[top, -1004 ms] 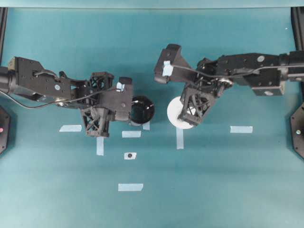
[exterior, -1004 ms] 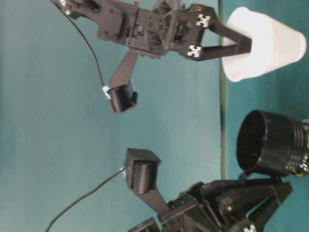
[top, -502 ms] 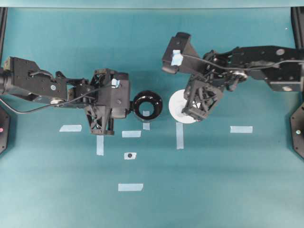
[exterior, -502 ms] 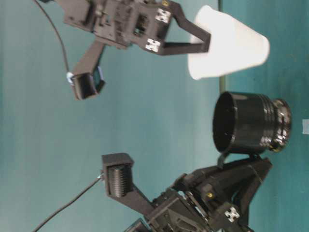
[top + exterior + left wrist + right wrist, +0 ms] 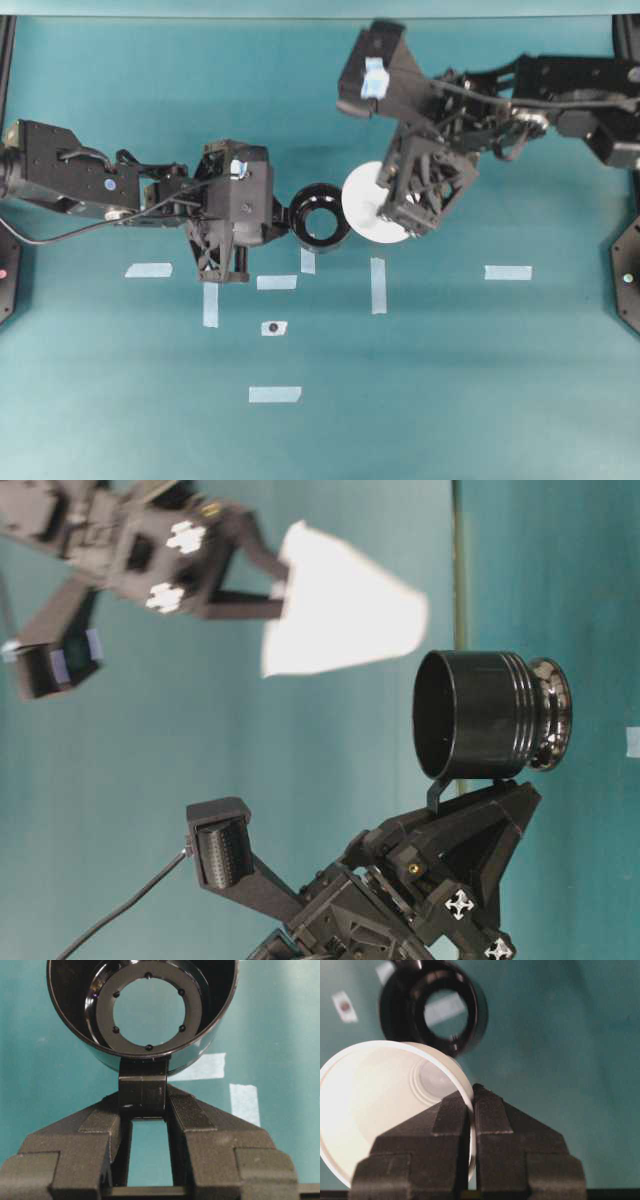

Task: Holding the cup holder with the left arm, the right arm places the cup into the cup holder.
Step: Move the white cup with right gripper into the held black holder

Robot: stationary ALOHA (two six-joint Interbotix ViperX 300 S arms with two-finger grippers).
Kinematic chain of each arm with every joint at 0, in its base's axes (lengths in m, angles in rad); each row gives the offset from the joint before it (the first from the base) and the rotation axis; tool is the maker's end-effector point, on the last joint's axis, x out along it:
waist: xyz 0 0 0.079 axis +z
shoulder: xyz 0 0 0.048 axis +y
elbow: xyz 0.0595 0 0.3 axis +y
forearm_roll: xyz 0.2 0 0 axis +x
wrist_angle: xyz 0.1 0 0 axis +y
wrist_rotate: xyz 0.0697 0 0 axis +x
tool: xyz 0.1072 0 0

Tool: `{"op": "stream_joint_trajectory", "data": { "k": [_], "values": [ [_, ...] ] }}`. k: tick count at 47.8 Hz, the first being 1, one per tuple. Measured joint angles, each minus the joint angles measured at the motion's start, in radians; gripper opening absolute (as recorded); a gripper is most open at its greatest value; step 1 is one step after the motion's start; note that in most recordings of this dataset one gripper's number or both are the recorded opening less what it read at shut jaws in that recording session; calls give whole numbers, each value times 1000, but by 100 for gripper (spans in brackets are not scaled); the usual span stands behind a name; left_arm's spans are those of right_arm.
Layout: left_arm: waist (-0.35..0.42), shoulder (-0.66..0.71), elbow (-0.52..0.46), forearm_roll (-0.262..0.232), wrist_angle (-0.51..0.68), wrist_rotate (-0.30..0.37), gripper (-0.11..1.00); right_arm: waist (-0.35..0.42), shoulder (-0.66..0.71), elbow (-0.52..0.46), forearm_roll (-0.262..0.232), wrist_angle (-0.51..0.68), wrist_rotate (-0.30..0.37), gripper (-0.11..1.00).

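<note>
Black cup holder [image 5: 320,215] is my landmark, held off the table; my left gripper [image 5: 145,1105] pinches its stubby handle. White cup [image 5: 372,203] hangs just beside its open mouth, tilted, my right gripper [image 5: 471,1105] clamped on its rim.

From my station I counted two black arms: the left arm [image 5: 110,185] and the right arm [image 5: 560,95]. There was one white cup [image 5: 370,205] and one black cup holder [image 5: 320,215]. On the table [image 5: 450,380] I counted seven pale tape strips [image 5: 275,394].
</note>
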Motion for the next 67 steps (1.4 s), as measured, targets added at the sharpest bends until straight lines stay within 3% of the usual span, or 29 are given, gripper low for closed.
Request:
{"op": "stream_joint_trajectory", "data": {
  "k": [67],
  "values": [
    [-14, 14, -49, 0, -2, -2, 23, 8, 149, -43, -2, -78, 2, 3]
  ]
}}
